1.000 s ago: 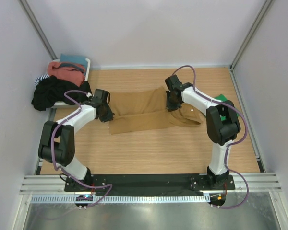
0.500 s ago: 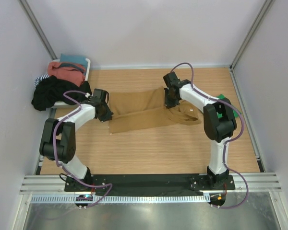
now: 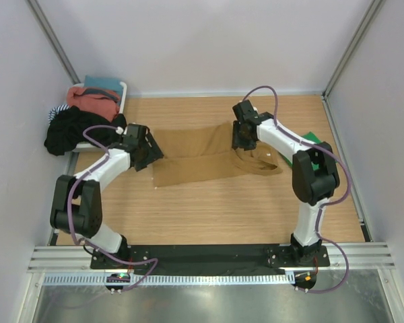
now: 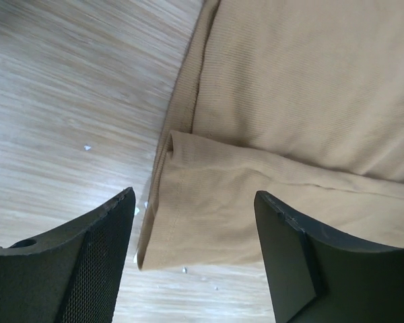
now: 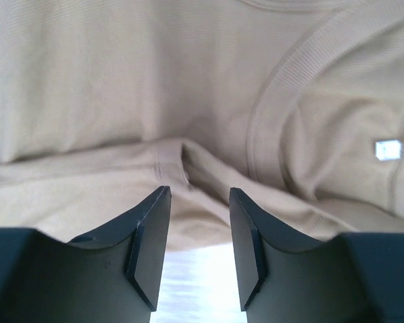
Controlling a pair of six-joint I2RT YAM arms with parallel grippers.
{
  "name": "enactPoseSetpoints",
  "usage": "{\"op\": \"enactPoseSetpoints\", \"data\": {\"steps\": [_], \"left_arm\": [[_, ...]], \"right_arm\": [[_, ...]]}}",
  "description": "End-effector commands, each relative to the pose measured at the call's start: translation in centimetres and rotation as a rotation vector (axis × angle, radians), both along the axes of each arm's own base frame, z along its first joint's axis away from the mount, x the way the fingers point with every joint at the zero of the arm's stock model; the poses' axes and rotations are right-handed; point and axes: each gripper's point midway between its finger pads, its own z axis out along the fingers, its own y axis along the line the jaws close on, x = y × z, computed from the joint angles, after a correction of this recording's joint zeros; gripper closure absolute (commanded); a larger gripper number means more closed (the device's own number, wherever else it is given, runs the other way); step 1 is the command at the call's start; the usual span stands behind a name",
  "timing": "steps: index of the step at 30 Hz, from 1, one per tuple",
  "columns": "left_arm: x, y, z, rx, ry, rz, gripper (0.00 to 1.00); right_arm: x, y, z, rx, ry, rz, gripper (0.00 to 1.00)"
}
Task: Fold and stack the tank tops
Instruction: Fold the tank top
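Note:
The tan tank top (image 3: 188,158) lies across the middle of the table, folded lengthwise with its lower edge doubled over. My left gripper (image 3: 150,149) is at its left end, open; in the left wrist view the folded corner of the tan tank top (image 4: 289,101) lies between and beyond the spread fingers of the left gripper (image 4: 194,195), with nothing gripped. My right gripper (image 3: 241,140) stands open just above the tan tank top (image 5: 121,81) near the neckline and strap folds, and the gap of the right gripper (image 5: 198,192) is empty. A sliver of the green tank top (image 3: 312,139) shows behind the right arm.
A white basket (image 3: 123,91) at the back left holds a pile of clothes, and a black garment (image 3: 71,131) spills over its front. Grey walls close in the table on the left, back and right. A small white label (image 5: 388,149) sits inside the tan top's neck.
Both grippers have gone from shut to open and let go of the tan top's folded edge. The left gripper has lifted slightly toward the back.

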Motion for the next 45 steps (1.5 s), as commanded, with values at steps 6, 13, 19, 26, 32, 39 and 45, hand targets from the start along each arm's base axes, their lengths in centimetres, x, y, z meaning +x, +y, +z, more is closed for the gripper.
{"op": "enactPoseSetpoints", "data": {"steps": [6,13,19,26,32,39,45], "left_arm": [[-2.7,-1.4,2.9,-0.059,-0.1,-0.05,0.31],[-6.0,-3.1,0.5,-0.083,-0.046,-0.12,0.32],[-6.7,-3.1,-1.1,-0.069,-0.003,-0.152,0.4],[-7.0,-2.9,-3.3,-0.043,0.062,-0.158,0.45],[-6.7,-2.2,-4.4,0.004,0.081,-0.145,0.5],[-6.7,-1.3,-4.9,0.054,0.091,-0.137,0.54],[-6.9,-0.8,-5.2,0.082,0.099,-0.131,0.63]], "right_arm": [[-3.6,-1.5,3.4,0.055,-0.087,-0.012,0.63],[-6.7,-1.8,0.4,0.068,-0.033,0.005,0.57],[-7.2,-1.4,-1.5,0.07,-0.007,0.01,0.56],[-5.8,-1.3,-3.8,0.024,0.031,0.005,0.58],[-5.2,-3.4,-4.2,-0.096,0.037,-0.039,0.61],[-5.6,-4.7,-3.6,-0.129,0.029,-0.063,0.59],[-5.4,-4.3,-4.1,-0.109,0.041,-0.051,0.59]]}}
